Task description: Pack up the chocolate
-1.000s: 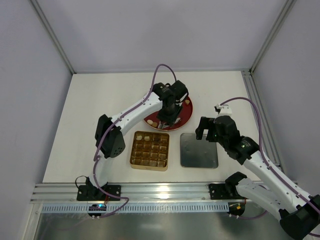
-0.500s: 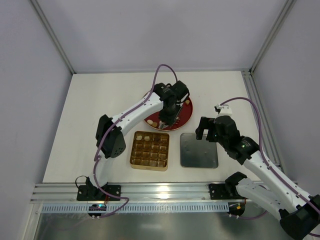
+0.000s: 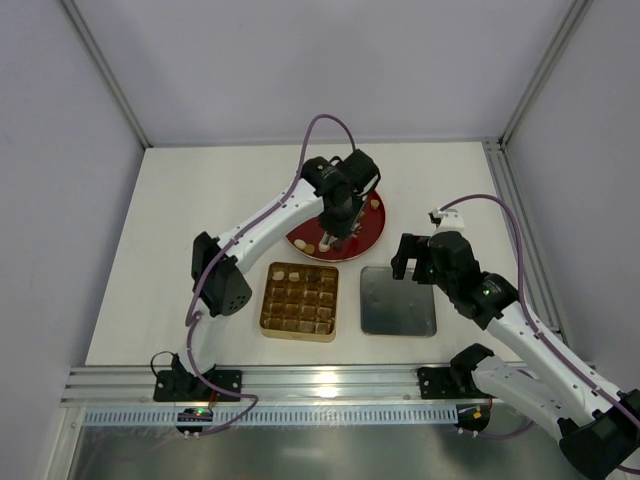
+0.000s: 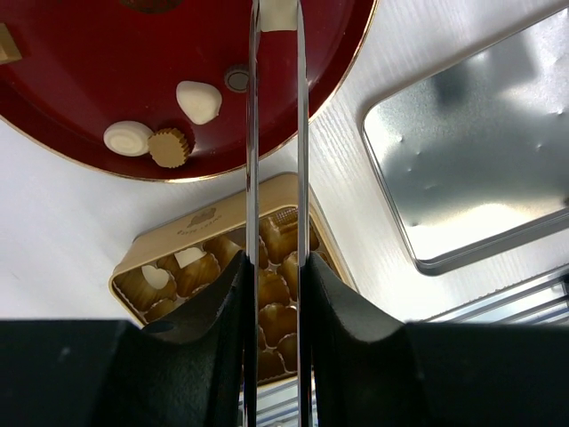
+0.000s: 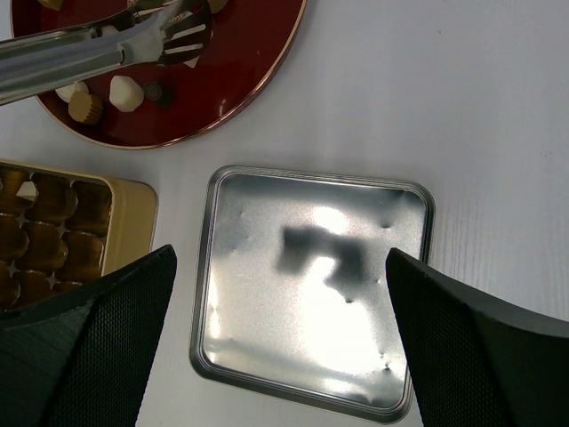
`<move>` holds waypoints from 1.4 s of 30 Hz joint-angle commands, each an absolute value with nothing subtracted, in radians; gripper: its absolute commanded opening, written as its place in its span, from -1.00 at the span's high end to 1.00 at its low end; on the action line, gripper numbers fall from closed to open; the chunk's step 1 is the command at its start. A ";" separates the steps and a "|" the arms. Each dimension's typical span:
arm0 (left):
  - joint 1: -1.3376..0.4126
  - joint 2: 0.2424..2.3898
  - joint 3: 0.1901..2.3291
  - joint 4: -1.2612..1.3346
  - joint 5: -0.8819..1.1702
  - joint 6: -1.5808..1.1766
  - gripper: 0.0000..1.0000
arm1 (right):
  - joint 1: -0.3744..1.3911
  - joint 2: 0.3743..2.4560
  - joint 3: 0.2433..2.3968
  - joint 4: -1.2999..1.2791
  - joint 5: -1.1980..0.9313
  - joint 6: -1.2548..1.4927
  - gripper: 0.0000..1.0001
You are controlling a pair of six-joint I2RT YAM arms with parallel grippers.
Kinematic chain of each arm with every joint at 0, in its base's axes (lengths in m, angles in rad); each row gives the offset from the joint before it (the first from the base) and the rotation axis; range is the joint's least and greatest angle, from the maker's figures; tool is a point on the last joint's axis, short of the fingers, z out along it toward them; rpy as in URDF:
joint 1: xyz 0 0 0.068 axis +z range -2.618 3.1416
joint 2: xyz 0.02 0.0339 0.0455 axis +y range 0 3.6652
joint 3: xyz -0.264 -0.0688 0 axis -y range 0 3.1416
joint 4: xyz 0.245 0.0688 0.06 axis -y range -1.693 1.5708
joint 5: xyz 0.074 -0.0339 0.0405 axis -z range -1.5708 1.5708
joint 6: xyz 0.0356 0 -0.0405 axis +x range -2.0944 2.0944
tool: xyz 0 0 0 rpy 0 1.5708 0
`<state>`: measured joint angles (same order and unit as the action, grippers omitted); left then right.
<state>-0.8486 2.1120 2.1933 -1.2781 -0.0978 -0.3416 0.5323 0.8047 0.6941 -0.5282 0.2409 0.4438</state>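
**Tongs over the plate.** The left pincer [image 4: 276, 285] is pressed together on a pair of metal tongs [image 4: 252, 178]. It reaches over the red plate [image 3: 372, 236] at the far middle of the table [image 3: 200, 200].

The left wrist camera looks straight along the two blades, which run almost parallel with a narrow gap between them. At the top edge of that view, a cream piece [image 4: 277, 11] shows between their tips. The same view picks out loose chocolate [image 4: 197, 100] on the plate: two cream bits and a ridged tan one, close together.

Just near of the plate lies the gold box [image 3: 300, 300]. Its grid of cups is mostly caramel-coloured, with a couple of pale pieces at the far left corner. Whether every cup is filled cannot be told.

From overhead the tongs are all but lost under the arm. The right wrist camera catches them from the side, slotted tips over the plate.

The right pincer [image 5: 280, 258] hangs spread wide above the silver tin lid [image 5: 311, 285], which lies just right of the box.
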 commanded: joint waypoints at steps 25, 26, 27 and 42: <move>-0.885 1.655 1.864 -1.287 -0.114 -0.486 0.47 | 0.525 0.830 0.732 -0.482 0.222 0.445 -0.99; -0.894 1.643 1.832 -1.279 -0.112 -0.497 0.47 | 0.523 0.833 0.732 -0.482 0.221 0.443 -1.00; -0.899 1.632 1.819 -1.281 -0.113 -0.503 0.47 | 0.525 0.834 0.729 -0.479 0.221 0.446 -0.99; -0.965 1.491 1.594 -1.213 -0.112 -0.577 0.46 | 0.523 0.841 0.718 -0.474 0.213 0.457 -1.00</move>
<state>-0.9531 1.5356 1.6119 -1.2667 -0.1085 -0.5488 0.5270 0.8406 0.6941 -0.5079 0.2142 0.4480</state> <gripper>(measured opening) 0.291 0.996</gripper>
